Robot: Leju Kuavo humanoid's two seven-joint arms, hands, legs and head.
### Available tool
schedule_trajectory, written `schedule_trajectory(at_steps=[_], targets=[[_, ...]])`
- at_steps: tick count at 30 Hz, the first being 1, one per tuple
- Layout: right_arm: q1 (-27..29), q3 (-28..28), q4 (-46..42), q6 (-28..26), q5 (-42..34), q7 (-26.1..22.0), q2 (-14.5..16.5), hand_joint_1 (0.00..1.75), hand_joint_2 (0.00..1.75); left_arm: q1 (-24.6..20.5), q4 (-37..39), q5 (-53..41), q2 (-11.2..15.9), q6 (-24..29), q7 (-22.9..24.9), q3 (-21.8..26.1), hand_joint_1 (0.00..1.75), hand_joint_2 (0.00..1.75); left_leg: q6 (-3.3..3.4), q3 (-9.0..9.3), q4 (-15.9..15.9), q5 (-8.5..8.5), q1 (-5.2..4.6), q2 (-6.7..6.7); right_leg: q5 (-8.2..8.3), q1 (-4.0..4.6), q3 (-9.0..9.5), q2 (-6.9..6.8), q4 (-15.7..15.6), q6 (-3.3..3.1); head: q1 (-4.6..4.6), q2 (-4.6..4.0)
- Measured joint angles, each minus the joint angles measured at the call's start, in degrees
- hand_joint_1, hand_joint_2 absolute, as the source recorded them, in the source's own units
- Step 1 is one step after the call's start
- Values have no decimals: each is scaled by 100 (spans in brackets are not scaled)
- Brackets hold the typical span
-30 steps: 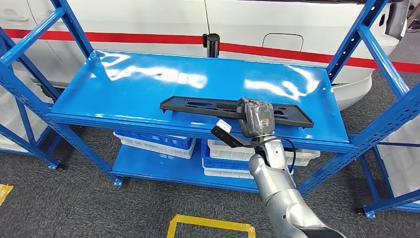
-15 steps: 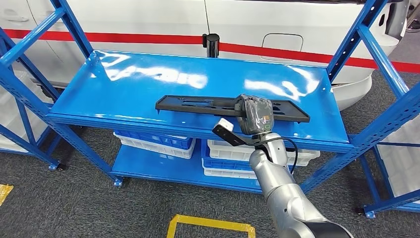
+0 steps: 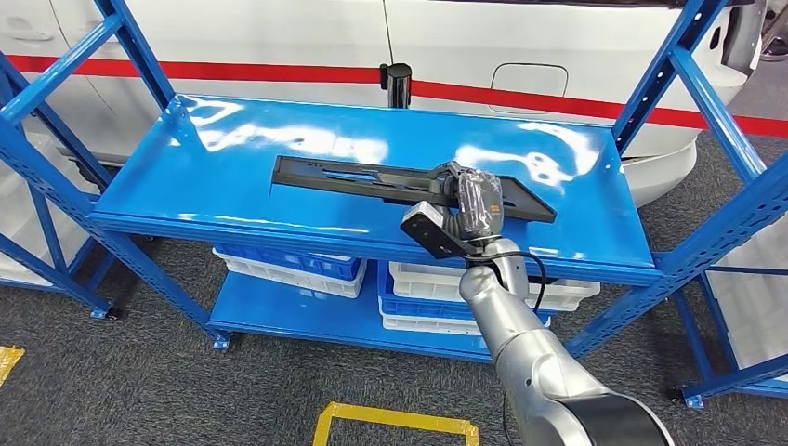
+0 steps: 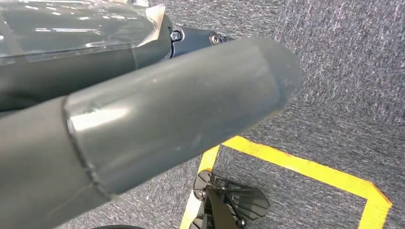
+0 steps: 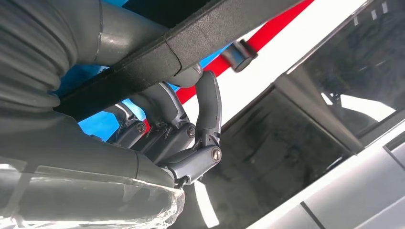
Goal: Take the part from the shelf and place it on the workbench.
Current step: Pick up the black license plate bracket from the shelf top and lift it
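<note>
The part (image 3: 353, 175) is a long, flat black plastic strip with slots. It hangs a little above the upper blue shelf board (image 3: 232, 149), its left end over the board's left half. My right hand (image 3: 476, 206) grips it near its right end, with the wrist over the shelf's front edge. In the right wrist view the dark fingers (image 5: 207, 102) curl around the edge of the part (image 5: 200, 33). My left hand (image 4: 143, 119) hangs low over grey carpet, where its thick grey thumb fills much of the left wrist view and its fingers are hidden.
Slanted blue uprights (image 3: 692, 84) frame the shelf on both sides. White and blue bins (image 3: 288, 269) sit on the lower shelf. A white car, a red barrier belt and a black post (image 3: 398, 84) stand behind. Yellow tape (image 3: 395, 423) marks the floor.
My right hand has moved up and farther over the shelf, carrying the part to the left. The part's left end has shifted farther left over the board's left half.
</note>
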Motion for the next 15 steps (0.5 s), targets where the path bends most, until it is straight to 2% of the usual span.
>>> schedule_trajectory(at_steps=[4, 9, 11, 15], targets=[[12, 762, -343, 358, -1408, -3, -133, 175, 175, 4, 0, -61, -4, 100, 109, 50, 0, 0, 0, 6, 0, -1, -1, 13, 1, -1, 3, 12, 0, 0, 0, 0], [174, 1751, -1130, 945, -2966, -5, -488, 175, 175, 14, 0, -179, -37, 179, 175, 84, 0, 0, 1, 12, 1, -4, -3, 27, 1, -1, 4, 22, -2, 0, 0, 0], [279, 1993, -1442, 1069, -3273, -5, -645, 175, 175, 28, 0, -220, -53, 197, 185, 84, 0, 0, 2, 11, 1, -4, -3, 26, 1, -1, 4, 22, -2, 0, -1, 1], [440, 2257, -1819, 1133, -3387, -5, -849, 175, 175, 36, 0, -242, -69, 208, 190, 84, 0, 0, 2, 10, 0, -5, -3, 28, 1, -1, 4, 22, -2, 0, -1, -1]])
